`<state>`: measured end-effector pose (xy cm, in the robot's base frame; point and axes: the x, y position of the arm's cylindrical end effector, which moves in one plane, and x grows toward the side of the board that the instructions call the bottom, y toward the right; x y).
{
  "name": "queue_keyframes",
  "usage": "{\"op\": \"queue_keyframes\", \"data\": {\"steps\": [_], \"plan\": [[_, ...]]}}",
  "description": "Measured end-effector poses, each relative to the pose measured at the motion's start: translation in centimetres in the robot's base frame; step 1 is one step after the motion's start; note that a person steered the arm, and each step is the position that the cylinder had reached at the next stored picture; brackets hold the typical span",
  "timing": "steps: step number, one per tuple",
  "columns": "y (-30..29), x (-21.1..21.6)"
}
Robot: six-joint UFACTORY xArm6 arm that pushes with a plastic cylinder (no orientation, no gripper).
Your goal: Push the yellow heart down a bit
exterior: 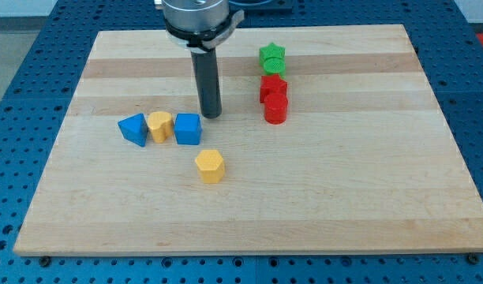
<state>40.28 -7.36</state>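
The yellow heart (159, 126) sits left of the board's middle, wedged between a blue triangular block (133, 129) on its left and a blue cube (188, 128) on its right. My tip (211, 116) rests on the board just up and to the right of the blue cube, close to it. The cube lies between my tip and the heart. A yellow hexagon (211, 166) lies below the tip, apart from the row.
A green star (271, 53) and a green cylinder (274, 67) sit near the view's top, right of the rod. Just below them are a red star (273, 86) and a red cylinder (275, 110). The wooden board (368, 181) lies on a blue perforated table.
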Motion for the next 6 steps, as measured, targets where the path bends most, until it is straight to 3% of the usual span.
{"op": "queue_keyframes", "data": {"steps": [3, 6], "plan": [[-6.7, -0.2], [-6.8, 1.9]]}}
